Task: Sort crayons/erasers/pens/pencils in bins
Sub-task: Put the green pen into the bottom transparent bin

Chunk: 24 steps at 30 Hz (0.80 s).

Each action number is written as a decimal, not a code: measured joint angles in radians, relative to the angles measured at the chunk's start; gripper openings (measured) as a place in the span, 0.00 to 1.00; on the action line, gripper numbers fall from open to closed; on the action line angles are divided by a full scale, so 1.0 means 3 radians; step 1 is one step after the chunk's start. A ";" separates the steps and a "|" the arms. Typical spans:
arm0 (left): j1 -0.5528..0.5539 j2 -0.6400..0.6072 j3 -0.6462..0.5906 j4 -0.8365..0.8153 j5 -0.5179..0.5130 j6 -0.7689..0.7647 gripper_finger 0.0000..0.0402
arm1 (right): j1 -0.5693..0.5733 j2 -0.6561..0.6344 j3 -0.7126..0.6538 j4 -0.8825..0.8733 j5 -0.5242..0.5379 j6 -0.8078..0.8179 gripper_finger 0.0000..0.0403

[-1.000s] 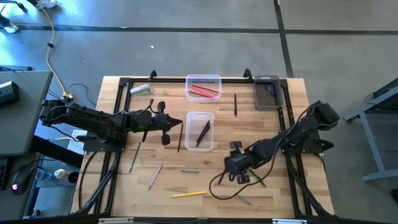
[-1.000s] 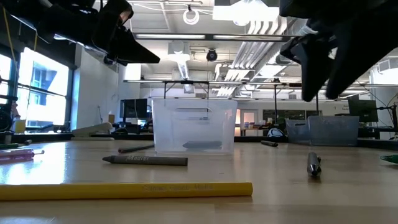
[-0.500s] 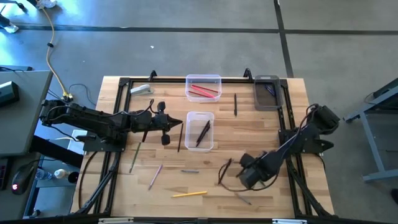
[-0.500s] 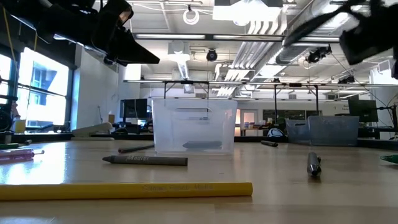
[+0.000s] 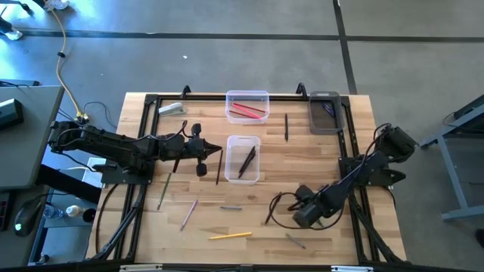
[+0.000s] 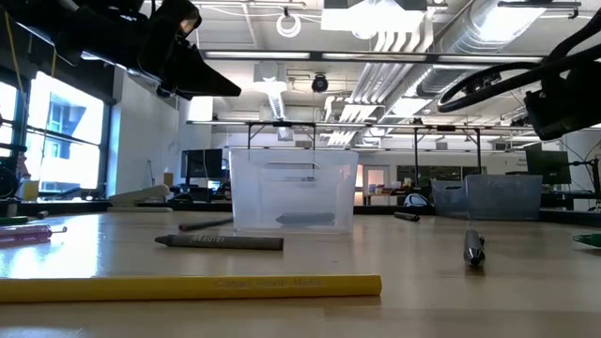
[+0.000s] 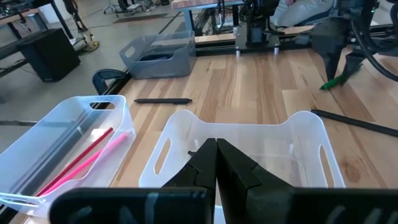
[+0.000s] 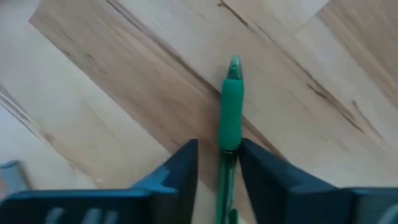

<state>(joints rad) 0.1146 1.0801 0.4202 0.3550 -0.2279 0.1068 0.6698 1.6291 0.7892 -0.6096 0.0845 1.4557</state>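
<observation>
Green pen [image 8: 230,106] lies flat on the wooden table [image 5: 302,162] near its front right part, and the right gripper [image 8: 219,163] is down over it with one finger on each side of the barrel, the jaws narrowed to a pinch that looks to be touching or nearly touching it. It should handle as a light, stiff, smooth stick: easy to lift, but round and slick, so it could roll or swivel between the pads if pinched off-centre. The fingers sit along the barrel behind the thicker green grip section; that seems a fair place, though closer to mid-length would balance it better. The left gripper [image 7: 216,163] hangs pressed together and empty above the table just left of the near clear bin [image 7: 311,134], beside the bin holding red sticks [image 7: 68,124]; the smoky grey bin [image 5: 326,112] sits at the far right corner.
</observation>
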 joint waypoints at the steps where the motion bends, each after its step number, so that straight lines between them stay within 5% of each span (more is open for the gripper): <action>1: 0.0000 0.0000 0.0000 0.0000 0.0000 -0.0004 0.00 | -0.0001 0.0001 -0.0002 -0.0014 0.0005 -0.0048 0.18; 5: 0.0002 0.0000 0.0000 0.0001 0.0000 -0.0070 0.00 | -0.0045 -0.0022 0.0089 -0.0134 0.0023 -0.0354 0.03; 11: 0.0085 0.0000 0.0000 -0.0007 -0.0003 -0.0286 0.00 | -0.0365 -0.0189 0.0519 -0.0387 0.0260 -0.1025 0.09; 17: 0.0286 0.0000 0.0000 -0.0127 -0.0189 -0.0478 0.00 | -0.0931 -0.0216 0.1068 -0.0380 0.0263 -0.1858 0.03; 24: 0.0516 0.0000 -0.0001 -0.0235 -0.0327 -0.0521 0.00 | -0.1658 -0.0210 0.1361 0.0220 0.0339 -0.2076 0.02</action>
<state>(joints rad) 0.2695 1.0801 0.4198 0.2844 -0.3259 -0.0494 0.1725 1.5661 1.1976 -0.5437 0.1864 0.8330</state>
